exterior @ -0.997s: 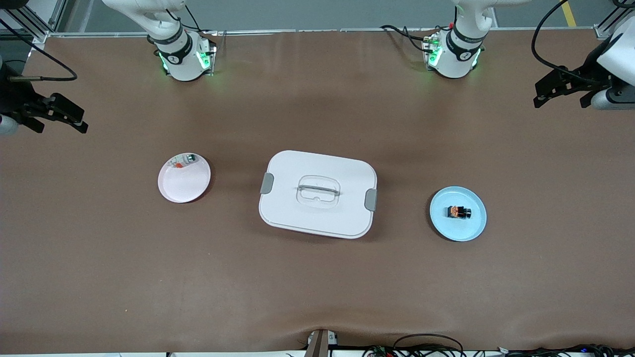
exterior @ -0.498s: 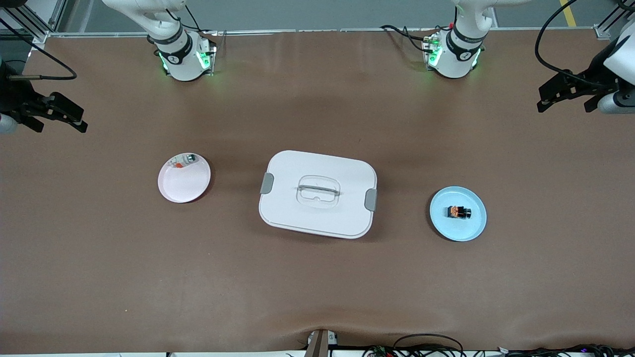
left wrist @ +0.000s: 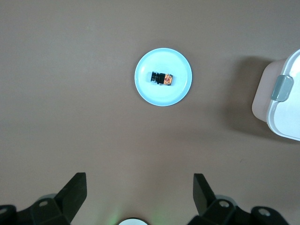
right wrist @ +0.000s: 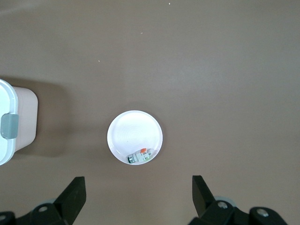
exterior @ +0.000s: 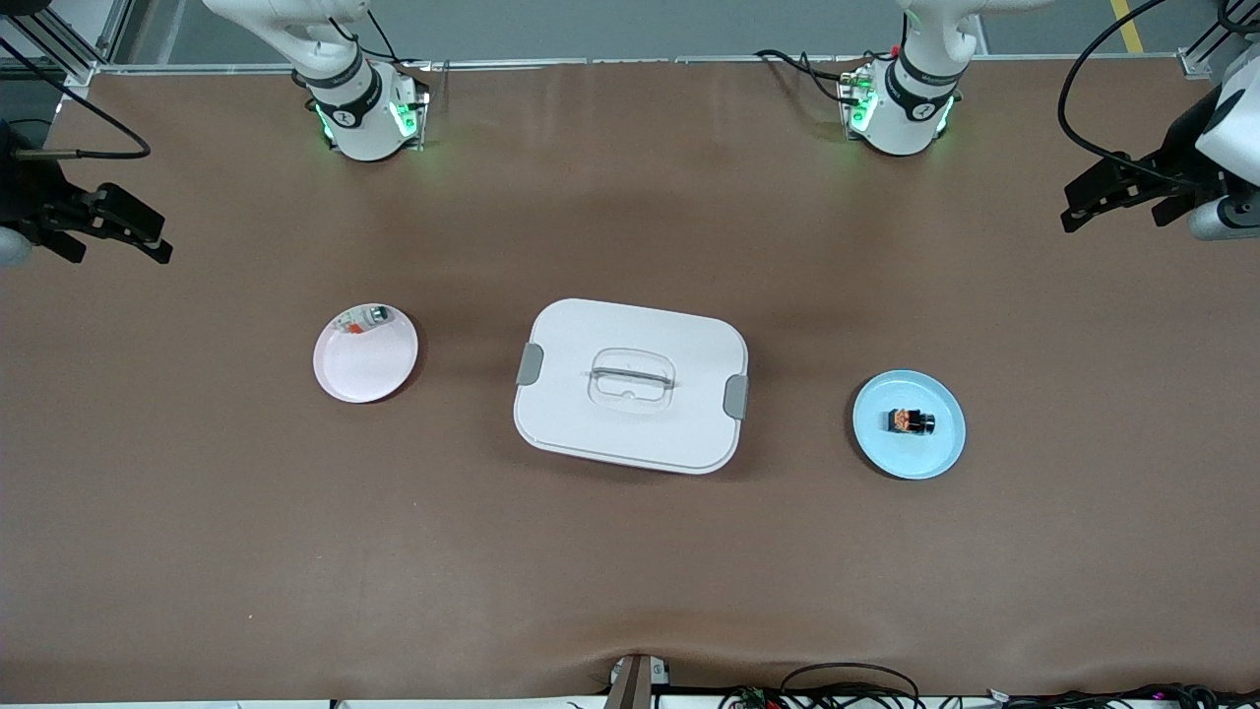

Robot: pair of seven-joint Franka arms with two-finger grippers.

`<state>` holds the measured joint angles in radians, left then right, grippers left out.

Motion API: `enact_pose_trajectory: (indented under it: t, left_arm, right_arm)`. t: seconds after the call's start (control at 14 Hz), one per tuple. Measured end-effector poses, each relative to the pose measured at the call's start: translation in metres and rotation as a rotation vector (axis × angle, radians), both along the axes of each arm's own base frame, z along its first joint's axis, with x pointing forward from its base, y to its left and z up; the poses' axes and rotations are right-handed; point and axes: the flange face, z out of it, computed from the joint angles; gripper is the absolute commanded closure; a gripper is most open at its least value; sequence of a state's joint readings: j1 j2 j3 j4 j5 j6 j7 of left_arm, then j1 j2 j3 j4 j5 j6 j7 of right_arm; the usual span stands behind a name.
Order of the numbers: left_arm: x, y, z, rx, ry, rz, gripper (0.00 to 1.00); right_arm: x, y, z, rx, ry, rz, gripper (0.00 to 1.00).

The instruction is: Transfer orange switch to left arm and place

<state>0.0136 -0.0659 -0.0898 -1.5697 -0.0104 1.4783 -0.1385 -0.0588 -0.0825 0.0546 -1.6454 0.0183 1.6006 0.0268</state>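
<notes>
The orange switch [exterior: 908,421] is a tiny black block with an orange face. It lies on a light blue plate [exterior: 885,449] toward the left arm's end of the table, and the left wrist view shows it too [left wrist: 162,78]. The white box [exterior: 630,384] with grey latches stands at the table's middle. My left gripper [exterior: 1113,204] is open and empty in the air over the table's left-arm end, well apart from the plate. My right gripper [exterior: 116,246] is open and empty over the right-arm end. Both grippers show wide-open jaws in their wrist views [left wrist: 139,183] [right wrist: 138,183].
A pale pink plate [exterior: 366,369] lies toward the right arm's end, beside the box. It holds a clear-silvery part with an orange bit [exterior: 366,319], which the right wrist view also shows [right wrist: 140,156]. Cables run along the table edge nearest the front camera.
My left gripper has shifted slightly over its end of the table. The right gripper, the switch, the plates and the box have not moved.
</notes>
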Motion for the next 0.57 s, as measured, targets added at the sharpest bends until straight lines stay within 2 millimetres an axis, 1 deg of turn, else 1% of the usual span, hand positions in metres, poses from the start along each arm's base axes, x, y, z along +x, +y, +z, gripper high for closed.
enact_pose_trajectory:
  t: [0.57]
  left_arm:
    - [-0.0002, 0.0015, 0.0002, 0.007, 0.002, 0.002, 0.0]
  right_arm:
    - [0.0, -0.0002, 0.0, 0.0, 0.0, 0.0, 0.0]
